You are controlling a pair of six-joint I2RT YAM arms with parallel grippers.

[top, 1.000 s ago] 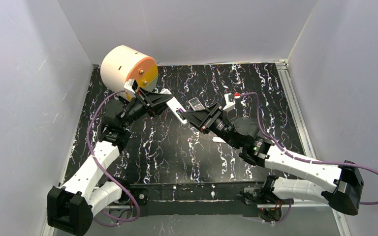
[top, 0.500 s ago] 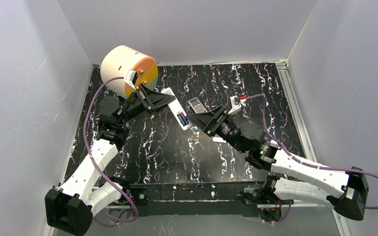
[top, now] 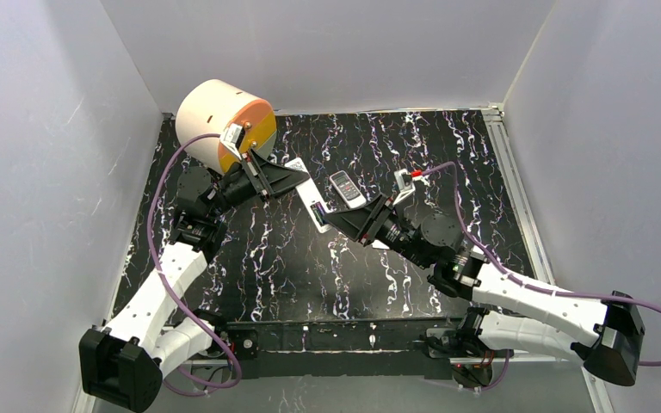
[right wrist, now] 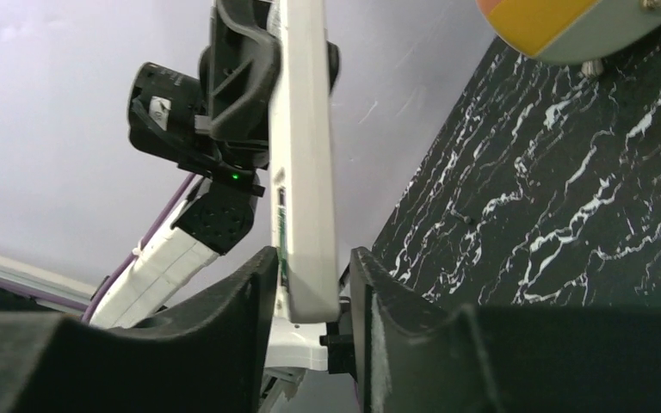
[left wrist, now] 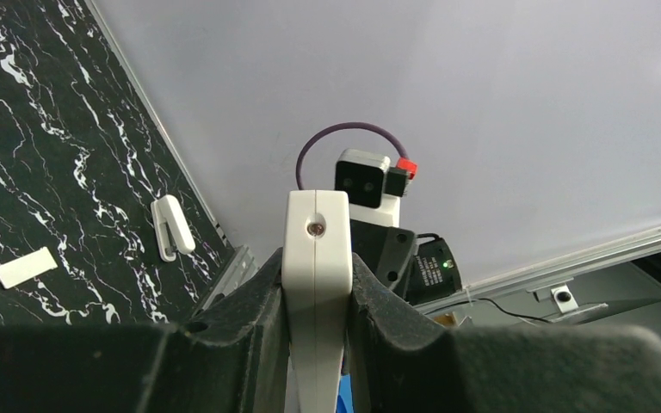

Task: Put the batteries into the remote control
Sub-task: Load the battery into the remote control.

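Observation:
My left gripper (top: 297, 181) is shut on a white remote (top: 312, 200) and holds it flat, open side up, above the table; its pads press both sides in the left wrist view (left wrist: 317, 275). My right gripper (top: 328, 218) is open, its jaws straddling the remote's free end (right wrist: 303, 172); the left finger (right wrist: 241, 301) is close against it and a gap remains at the right finger (right wrist: 379, 301). A thin green strip (right wrist: 282, 232) shows along the remote's open side, maybe a battery. No loose batteries are in view.
A second, dark-faced remote (top: 345, 188) lies on the black marbled table (top: 267, 258) beside the grippers. A cream and orange drum (top: 224, 120) stands at the back left. A flat white cover (left wrist: 24, 267) and a small white clip-like piece (left wrist: 170, 227) lie on the table.
My right gripper has moved down a little and its jaws stand around the white remote's free end. The left gripper still holds the remote, which has turned slightly.

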